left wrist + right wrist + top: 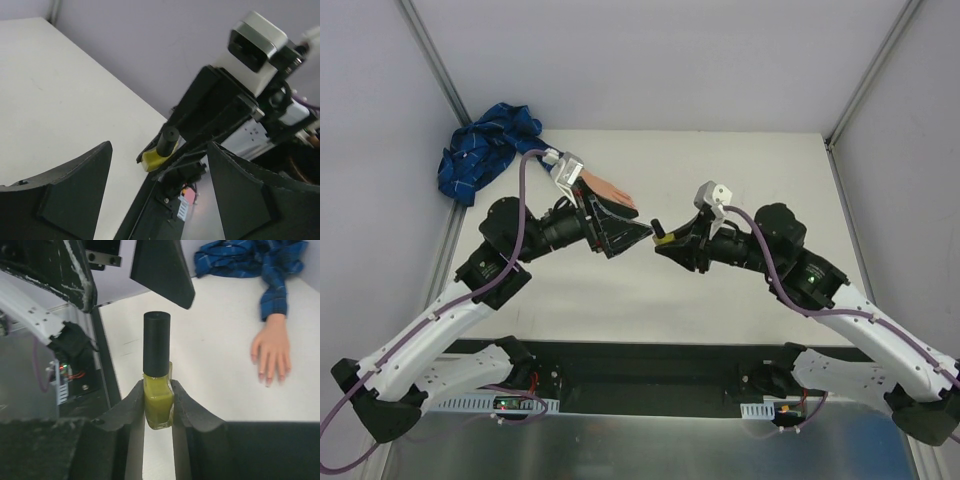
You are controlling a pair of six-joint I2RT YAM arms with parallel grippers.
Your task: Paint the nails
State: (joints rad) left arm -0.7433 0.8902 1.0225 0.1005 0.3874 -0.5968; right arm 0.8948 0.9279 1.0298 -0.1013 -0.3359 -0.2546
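A small bottle (158, 402) of yellow-green polish with a black cap (156, 342) stands upright in my right gripper (158, 390), which is shut on its glass body. My left gripper (159, 147) is open, its jaws wide apart and facing that cap (168, 139) without touching it. From above, the left gripper (632, 234) and right gripper (665, 246) meet nose to nose at mid-table with the bottle (660, 236) between them. The flesh-coloured mannequin hand (272, 347) lies flat, nails (269, 382) pointing toward me; from above it (610, 192) lies just behind the left wrist.
The blue plaid sleeve (485, 150) is bunched at the back left corner by the frame post, and it shows at the top right of the right wrist view (250, 257). One left finger (162, 270) hangs above the bottle cap. White table (740, 170) extends behind and to the right.
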